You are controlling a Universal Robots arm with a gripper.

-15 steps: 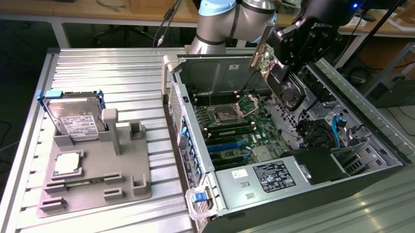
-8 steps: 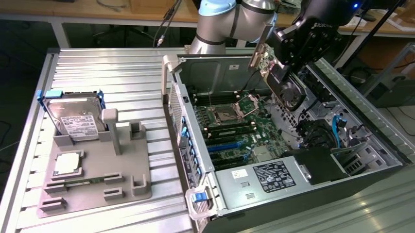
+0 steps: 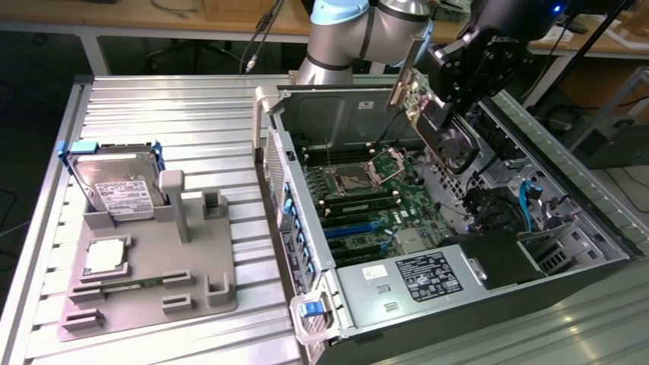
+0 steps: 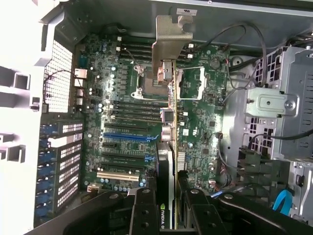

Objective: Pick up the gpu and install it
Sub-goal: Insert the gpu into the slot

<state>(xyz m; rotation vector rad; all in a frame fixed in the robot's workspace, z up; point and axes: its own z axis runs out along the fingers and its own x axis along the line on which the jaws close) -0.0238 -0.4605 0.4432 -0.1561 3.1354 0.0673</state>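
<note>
The gpu (image 3: 443, 135) is a dark card with a round fan and a pale metal bracket strip (image 3: 411, 84) along one end. It hangs tilted over the open computer case (image 3: 304, 190), above the motherboard (image 3: 375, 199). My gripper (image 3: 451, 106) is shut on the card's upper edge. In the wrist view the gpu (image 4: 171, 147) shows edge-on, its bracket (image 4: 171, 41) at the far end, clamped between my black fingers (image 4: 144, 213); the gripper (image 4: 169, 215) sits directly over the motherboard (image 4: 122, 112). A blue expansion slot (image 4: 129, 138) lies just beside the card's edge line. The card is clear of the board.
A grey fixture (image 3: 193, 293) on the ribbed table at the exterior view's left holds a hard drive (image 3: 117, 186), a processor (image 3: 106, 255) and a memory stick (image 3: 121, 285). Inside the case are a drive cage (image 4: 279, 103), blue cables (image 3: 527, 201) and a grey power supply (image 3: 502, 258).
</note>
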